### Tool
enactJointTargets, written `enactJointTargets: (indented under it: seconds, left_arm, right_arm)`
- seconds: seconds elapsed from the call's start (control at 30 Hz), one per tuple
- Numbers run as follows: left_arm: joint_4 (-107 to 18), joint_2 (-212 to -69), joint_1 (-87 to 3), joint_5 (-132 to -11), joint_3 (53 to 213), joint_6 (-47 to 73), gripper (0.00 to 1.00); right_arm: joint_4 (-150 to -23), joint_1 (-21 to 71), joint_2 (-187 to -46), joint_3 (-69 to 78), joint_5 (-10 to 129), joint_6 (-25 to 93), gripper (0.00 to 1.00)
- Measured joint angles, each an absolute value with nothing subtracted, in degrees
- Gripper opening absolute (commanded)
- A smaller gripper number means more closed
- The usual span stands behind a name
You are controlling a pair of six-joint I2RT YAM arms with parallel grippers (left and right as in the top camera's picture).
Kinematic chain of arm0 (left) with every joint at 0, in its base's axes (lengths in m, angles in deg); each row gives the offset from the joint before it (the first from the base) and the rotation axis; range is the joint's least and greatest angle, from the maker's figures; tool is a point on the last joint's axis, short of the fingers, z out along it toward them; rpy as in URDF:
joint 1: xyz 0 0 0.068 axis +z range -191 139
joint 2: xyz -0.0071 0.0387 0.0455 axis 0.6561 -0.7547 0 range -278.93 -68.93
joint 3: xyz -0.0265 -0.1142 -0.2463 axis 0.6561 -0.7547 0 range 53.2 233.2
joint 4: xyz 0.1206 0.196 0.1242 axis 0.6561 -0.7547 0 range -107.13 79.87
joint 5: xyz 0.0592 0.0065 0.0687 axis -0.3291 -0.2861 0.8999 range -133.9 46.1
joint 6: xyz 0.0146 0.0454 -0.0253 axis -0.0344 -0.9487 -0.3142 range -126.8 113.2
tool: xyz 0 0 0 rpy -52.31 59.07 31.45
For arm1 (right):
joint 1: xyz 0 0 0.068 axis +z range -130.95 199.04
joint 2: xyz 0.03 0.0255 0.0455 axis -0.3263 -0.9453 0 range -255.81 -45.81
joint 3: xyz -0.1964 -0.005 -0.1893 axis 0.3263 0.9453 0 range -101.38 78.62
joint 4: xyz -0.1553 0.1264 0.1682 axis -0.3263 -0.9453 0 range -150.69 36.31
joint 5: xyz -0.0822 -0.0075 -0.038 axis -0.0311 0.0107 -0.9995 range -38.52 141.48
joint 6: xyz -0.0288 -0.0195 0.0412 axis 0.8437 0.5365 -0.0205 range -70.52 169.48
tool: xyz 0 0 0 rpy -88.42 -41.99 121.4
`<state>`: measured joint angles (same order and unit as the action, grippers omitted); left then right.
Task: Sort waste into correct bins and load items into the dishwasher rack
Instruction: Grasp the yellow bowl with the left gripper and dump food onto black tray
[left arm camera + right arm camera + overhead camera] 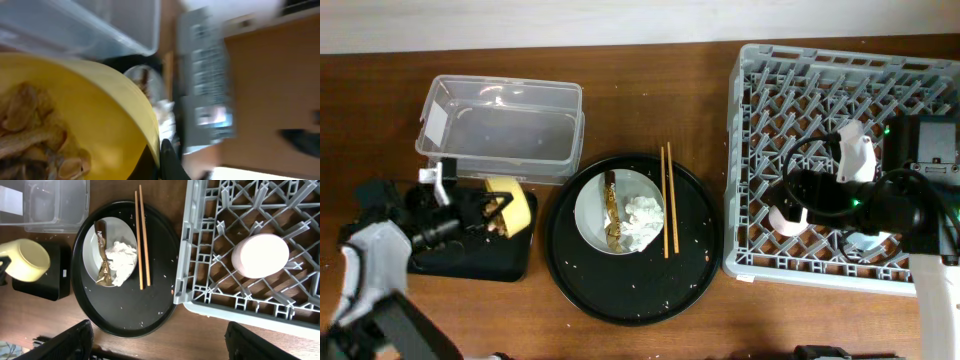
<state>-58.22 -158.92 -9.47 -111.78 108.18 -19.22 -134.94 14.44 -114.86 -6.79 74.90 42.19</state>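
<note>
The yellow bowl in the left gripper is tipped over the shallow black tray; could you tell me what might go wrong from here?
1. The left gripper seems to pinch the yellow bowl only at its rim, tilted, so it might slip.
2. The bowl hangs near a corner of the shallow black tray, so the food scraps inside could spill onto the table.
3. The clear tub stands close by; a swing may knock it.
</note>
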Motion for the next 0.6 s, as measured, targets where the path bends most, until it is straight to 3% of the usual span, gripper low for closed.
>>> enactJointTargets:
  seconds: [0.1,0.23,0.6]
  left_arm:
    - [-58.29,-165.65,-5.69,-123.87,108.16,-22.59,0.0]
    - [-58.7,-167.71,-3.18,-129.53,108.13,-24.1,0.0]
    - [-60.56,-167.73,-3.2,-126.6,107.96,-25.87,0.0]
  right_arm:
    - [-134.99,14.44,-114.86,-6.79,74.9,42.19,0.86]
    - [-135.12,14.44,-114.86,-6.79,74.9,42.19,0.86]
    - [-135.14,14.44,-114.86,-6.79,74.9,42.19,0.87]
